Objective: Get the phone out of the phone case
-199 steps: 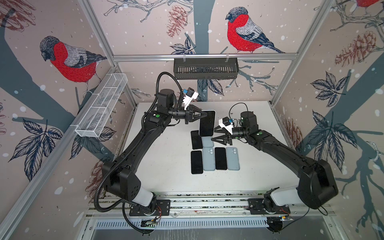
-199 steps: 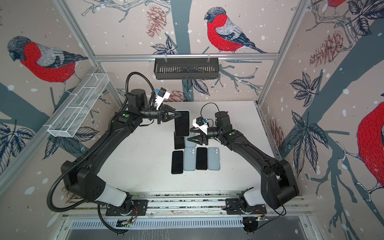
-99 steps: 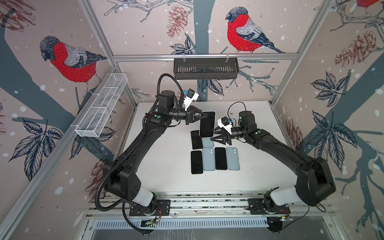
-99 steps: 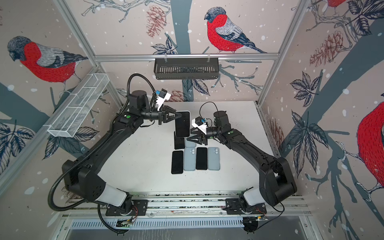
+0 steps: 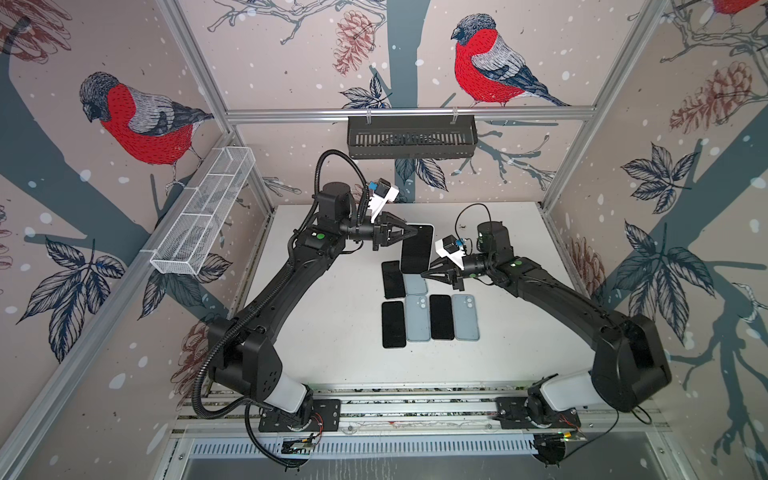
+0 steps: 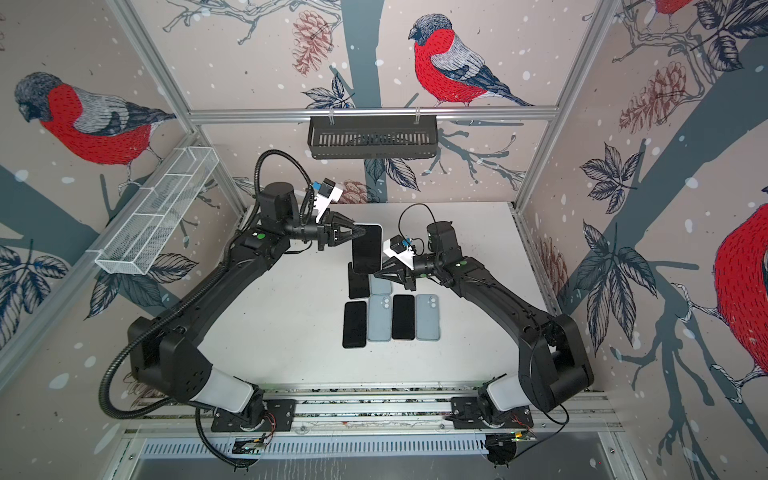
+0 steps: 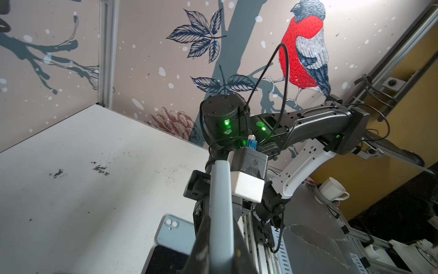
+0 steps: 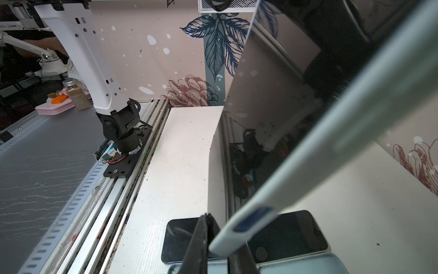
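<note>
1. Pinching the far end of the cased phone, our left hand (image 5: 412, 231) holds it in the air above the surface (image 5: 328, 299), over the middle and toward the far edge. Its jaws are drawn narrow onto the phone case (image 7: 220, 201).
2. We see the phone (image 5: 415, 254) not yet out. Its dark screen faces up in both top views, with the pale rim of the case all round it.
3. Its long axis runs from the far edge toward the near edge. It appears tilted, far end higher and near end dipping toward the surface.
4. Our right hand (image 5: 424, 274) sits at that lower, near corner, on the side toward the right edge, with its jaws closed narrow. In the right wrist view the case's corner lies between the dark fingers (image 8: 201, 238). We judge the grip is on the case's lip, though we cannot tell whether it also catches the phone.
5. So we have one hand at each end of the long axis, and the right is nearer the free end. We judge the next move is peeling that corner back while the left hand braces.
6. Other handsets (image 5: 441, 318) lie directly beneath, so a slip would drop the phone onto them.
</note>
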Robot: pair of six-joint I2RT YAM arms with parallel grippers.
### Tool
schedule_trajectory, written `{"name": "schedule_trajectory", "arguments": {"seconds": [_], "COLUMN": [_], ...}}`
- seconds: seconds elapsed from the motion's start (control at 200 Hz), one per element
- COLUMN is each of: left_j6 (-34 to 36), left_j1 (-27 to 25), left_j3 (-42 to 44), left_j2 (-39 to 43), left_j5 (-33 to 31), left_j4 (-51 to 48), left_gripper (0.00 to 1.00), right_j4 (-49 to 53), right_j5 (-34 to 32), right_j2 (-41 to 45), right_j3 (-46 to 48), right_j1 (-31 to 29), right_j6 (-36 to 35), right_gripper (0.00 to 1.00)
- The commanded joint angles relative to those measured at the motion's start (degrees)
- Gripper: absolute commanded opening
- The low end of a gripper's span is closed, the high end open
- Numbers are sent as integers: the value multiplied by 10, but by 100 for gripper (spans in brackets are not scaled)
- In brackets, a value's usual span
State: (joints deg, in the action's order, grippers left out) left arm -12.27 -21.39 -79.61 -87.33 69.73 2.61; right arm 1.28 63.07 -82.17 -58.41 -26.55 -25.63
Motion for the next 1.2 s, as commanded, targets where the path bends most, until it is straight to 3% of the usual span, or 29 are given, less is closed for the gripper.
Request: {"name": "schedule_trajectory", "arguments": {"seconds": [0.0, 0.235, 0.435, 0.595, 0.866, 1.106, 1.196], "left_j6": [-141, -234, -257, -266, -287, -295, -299], "left_j1": [-4, -8, -15, -21, -24, -24, -24], "left_j3": [13, 5, -7, -12, -11, -4, -1], "left_j2": [-10, -29, -41, -48, -53, -54, -53], "left_j5": [5, 1, -4, -8, -14, -21, -24], "left_j4": [141, 224, 227, 232, 245, 255, 256], "left_gripper": [0, 0, 0, 0, 0, 0, 0], "right_j4": [-46, -68, -98, -141, -237, -246, -249], "right_j5": [-29, -139, -224, -289, -359, -377, -378], "right_j2": [20, 43, 51, 55, 86, 95, 99], "right_j3": [8, 15, 23, 35, 88, 98, 103], "right_j1": [-8, -27, -38, -52, -54, -54, -54], "right_j6": [-81, -145, -176, -186, -166, -149, -147], "right_gripper": [5, 4, 13, 14, 26, 32, 39]}}
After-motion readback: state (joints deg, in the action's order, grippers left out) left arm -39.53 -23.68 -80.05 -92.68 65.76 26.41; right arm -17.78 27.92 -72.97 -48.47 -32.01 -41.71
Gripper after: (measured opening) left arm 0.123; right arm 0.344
